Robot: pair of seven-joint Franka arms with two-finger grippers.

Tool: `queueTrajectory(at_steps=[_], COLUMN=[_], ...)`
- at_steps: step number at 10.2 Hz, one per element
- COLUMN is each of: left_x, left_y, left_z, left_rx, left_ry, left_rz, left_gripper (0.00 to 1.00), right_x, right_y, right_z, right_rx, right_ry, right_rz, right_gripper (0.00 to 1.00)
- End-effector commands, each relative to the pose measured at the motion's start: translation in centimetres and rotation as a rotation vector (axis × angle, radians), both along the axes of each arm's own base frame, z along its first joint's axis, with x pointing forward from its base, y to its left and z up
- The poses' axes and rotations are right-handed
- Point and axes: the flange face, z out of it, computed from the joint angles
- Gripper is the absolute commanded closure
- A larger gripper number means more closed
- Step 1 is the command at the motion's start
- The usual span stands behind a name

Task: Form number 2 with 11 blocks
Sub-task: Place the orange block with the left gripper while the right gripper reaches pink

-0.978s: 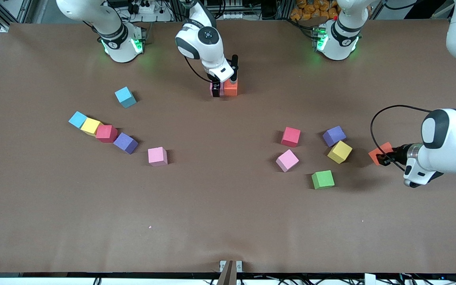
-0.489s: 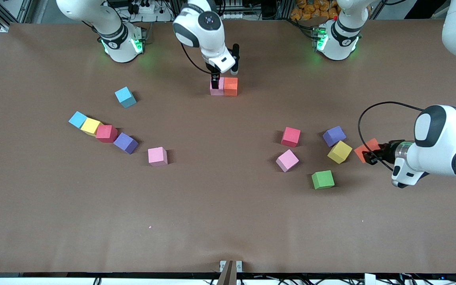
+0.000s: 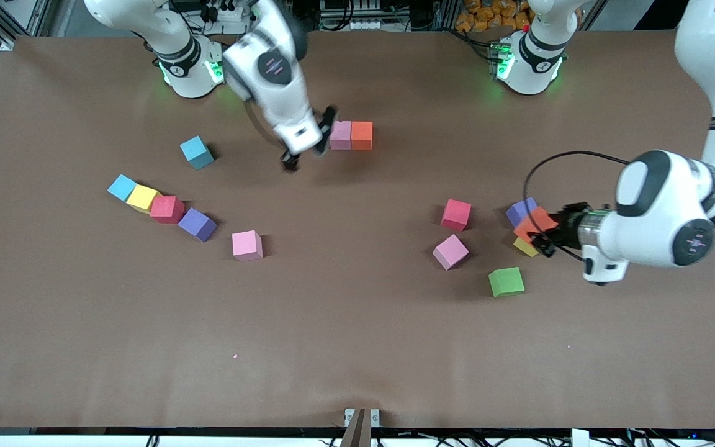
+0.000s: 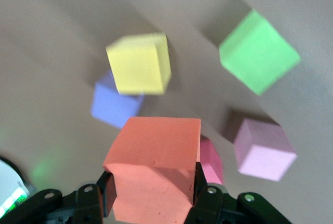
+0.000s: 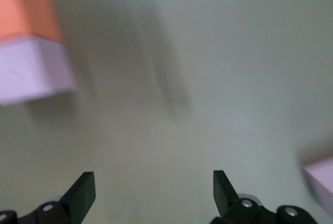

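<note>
Overhead, the left arm stretches level above the table [image 3: 357, 347], its left gripper [image 3: 540, 239] clenched on an orange block [image 3: 534, 225] held over the yellow block [image 3: 524, 247] and purple block [image 3: 520, 210]. The right arm angles downward, its right gripper [image 3: 308, 144] spread wide with nothing in it, well above the cloth. Just beside it sit a pink block [image 3: 340, 135] and a second orange block [image 3: 362, 135], touching.
</note>
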Motion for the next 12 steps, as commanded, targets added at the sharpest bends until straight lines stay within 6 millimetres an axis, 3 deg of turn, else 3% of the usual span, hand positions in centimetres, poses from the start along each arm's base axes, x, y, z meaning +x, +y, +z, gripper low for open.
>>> queueTrajectory(at_steps=[1,5,6,8,10,12], left_x=[-2.0,-6.2,-7.6,-10.7,-13.1,-15.9], left_y=[-6.2,-14.1,-15.3,-17.0,-18.6,-21.6], left_z=[0.2,-1.9,-2.5,-3.5,-4.7,-5.6], left_rx=[0.071,0.117,0.13,0.166,0.196,0.23], left_ry=[0.042,0.033,0.025,-0.007,0.0,0.003], left_rz=[0.083,0.275,0.307,0.403,0.498,0.576], left_gripper=[0.72,0.73,0.73,0.72,0.72,0.72], right_x=[5.3,11.2,12.2,14.7,16.6,17.2], right_y=[-7.4,-11.0,-10.9,-12.5,-11.8,-11.5], right_z=[-0.1,-1.2,-1.3,-2.7,-3.2,-4.1], right_rx=[0.013,0.06,0.065,0.083,0.123,0.135], right_ry=[-0.008,-0.083,-0.09,-0.081,-0.096,-0.137], right_rz=[0.0,0.214,0.252,0.298,0.327,0.34], right_gripper=[0.0,0.0,0.0,0.0,0.0,0.0])
